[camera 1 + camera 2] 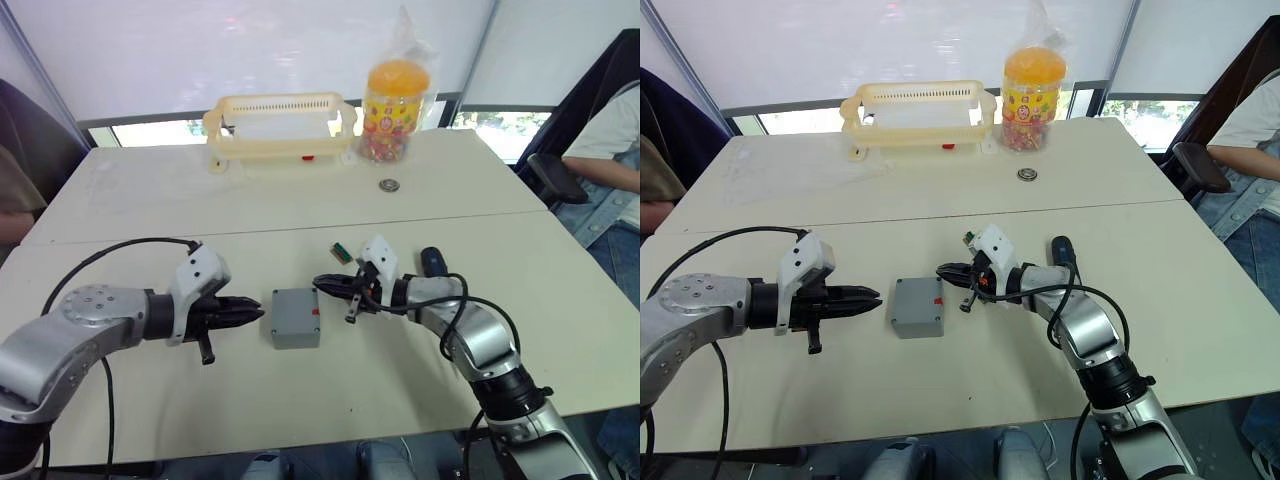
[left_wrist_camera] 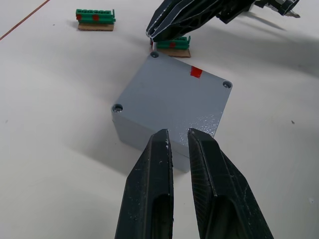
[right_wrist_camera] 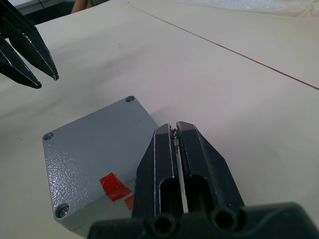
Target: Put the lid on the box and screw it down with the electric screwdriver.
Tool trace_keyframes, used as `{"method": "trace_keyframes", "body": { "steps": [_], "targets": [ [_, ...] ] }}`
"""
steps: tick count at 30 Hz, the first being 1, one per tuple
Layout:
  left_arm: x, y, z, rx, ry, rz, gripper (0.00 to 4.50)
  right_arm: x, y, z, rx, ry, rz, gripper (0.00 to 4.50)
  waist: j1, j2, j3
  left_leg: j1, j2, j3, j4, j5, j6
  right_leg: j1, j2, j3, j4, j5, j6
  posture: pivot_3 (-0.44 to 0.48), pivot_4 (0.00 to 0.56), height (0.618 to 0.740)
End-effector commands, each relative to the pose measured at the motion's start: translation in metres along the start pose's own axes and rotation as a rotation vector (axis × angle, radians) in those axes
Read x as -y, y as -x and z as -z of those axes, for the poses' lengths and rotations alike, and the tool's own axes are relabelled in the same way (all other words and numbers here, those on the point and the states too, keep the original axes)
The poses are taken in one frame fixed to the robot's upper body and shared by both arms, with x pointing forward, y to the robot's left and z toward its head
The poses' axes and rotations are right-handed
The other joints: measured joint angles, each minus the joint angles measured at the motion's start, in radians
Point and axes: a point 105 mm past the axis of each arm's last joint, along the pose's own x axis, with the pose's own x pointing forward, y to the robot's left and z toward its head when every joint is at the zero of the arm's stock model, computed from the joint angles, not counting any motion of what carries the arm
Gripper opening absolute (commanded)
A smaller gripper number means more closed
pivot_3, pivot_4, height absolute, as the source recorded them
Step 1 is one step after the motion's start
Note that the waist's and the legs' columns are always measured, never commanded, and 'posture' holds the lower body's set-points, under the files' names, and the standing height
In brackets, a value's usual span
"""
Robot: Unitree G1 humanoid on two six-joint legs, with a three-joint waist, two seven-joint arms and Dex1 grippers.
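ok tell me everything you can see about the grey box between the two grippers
The box is a small square grey enclosure, plastic by its look, with a speckled finish. The lid already sits on top, flush, with a round screw recess at each visible corner and a red mark at the edge nearest the right gripper. It sits flat on the white table, between that gripper and the left gripper. Neither gripper touches it. A small green connector lies just beyond it.

Two pale tables [image 1: 150,215] pushed together before bright windows [image 1: 150,132] with white blinds [image 1: 250,45]
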Motion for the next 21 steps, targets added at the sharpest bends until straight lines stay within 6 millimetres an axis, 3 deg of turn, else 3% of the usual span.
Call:
{"method": "trace_keyframes", "body": {
  "steps": [1, 21],
  "targets": [
    [0.0012, 0.0023, -0.0055, 0.019, -0.023, -0.008, 0.56, -0.0004, -0.0018, -0.0111, 0.037, 0.027, -0.01, 0.03, 0.0, 0.0, 0.0, 0.0, 0.0, 0.0, 0.0, 0.0, 0.0, 0.0, 0.0, 0.0, 0.0, 0.0, 0.0, 0.0, 0.15, 0.74],
    [0.0006, -0.0005, -0.0046, 0.026, -0.017, -0.014, 0.56, -0.0035, -0.0055, -0.0016, 0.007, 0.031, -0.017, 0.03, 0.0, 0.0, 0.0, 0.0, 0.0, 0.0, 0.0, 0.0, 0.0, 0.0, 0.0, 0.0, 0.0, 0.0, 0.0, 0.0, 0.15, 0.74]
  ]
}}
